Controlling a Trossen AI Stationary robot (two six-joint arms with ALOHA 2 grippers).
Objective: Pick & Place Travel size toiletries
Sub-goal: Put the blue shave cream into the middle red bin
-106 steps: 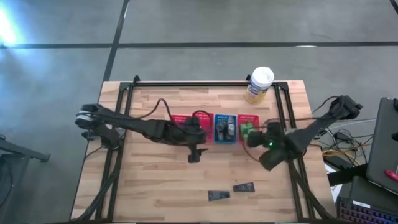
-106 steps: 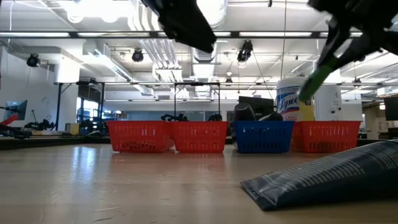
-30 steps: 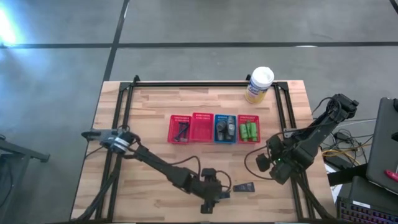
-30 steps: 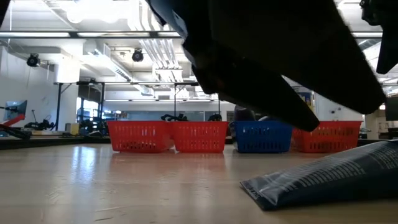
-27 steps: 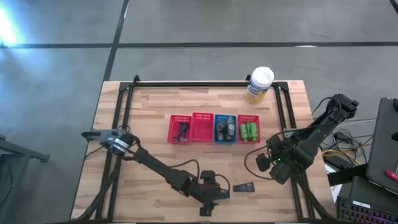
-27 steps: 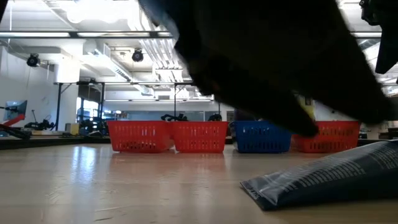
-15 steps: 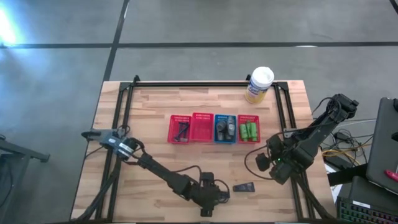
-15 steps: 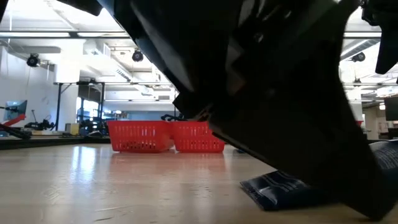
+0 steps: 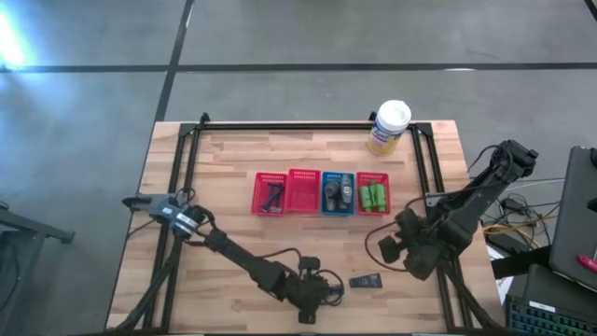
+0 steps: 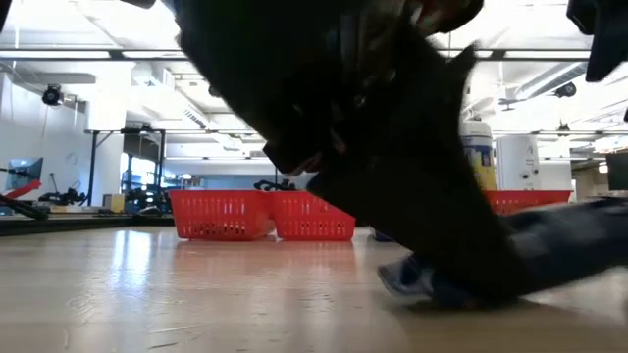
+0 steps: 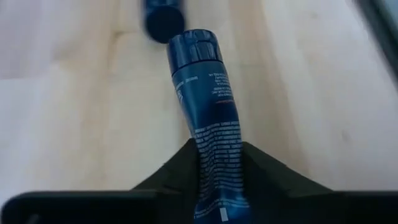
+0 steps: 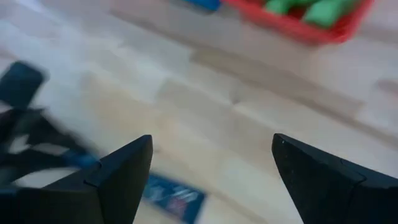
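Observation:
Two dark blue tubes lie near the table's front edge. My left gripper (image 9: 315, 291) is down on the nearer tube (image 11: 202, 87) and shut on it. The other tube (image 9: 366, 281) lies flat just to its right. My right gripper (image 9: 385, 249) hovers open above the table's right part, with nothing between its fingers (image 12: 124, 174). A row of small baskets holds black razors (image 9: 271, 194), grey tubes (image 9: 338, 193) and green bottles (image 9: 373, 197). My left gripper pinches the tube's body toward its flat end (image 11: 214, 142) between its two fingers (image 11: 180, 167). The tube runs forward from the fingers, in line with them, its cap (image 11: 191, 46) pointing away. In the low view the tube's end (image 10: 407, 279) is at the tabletop.
The red, red, blue and red baskets (image 9: 303, 191) stand in a row across the middle of the table. A yellow canister with a white lid (image 9: 389, 126) stands at the far right. Bare wood lies between the baskets and the front edge.
My left gripper has come down onto the nearer tube near the table's front edge, and it fills the low view now. That tube's end has shifted a little on the table. My right gripper has moved toward the table's front edge.

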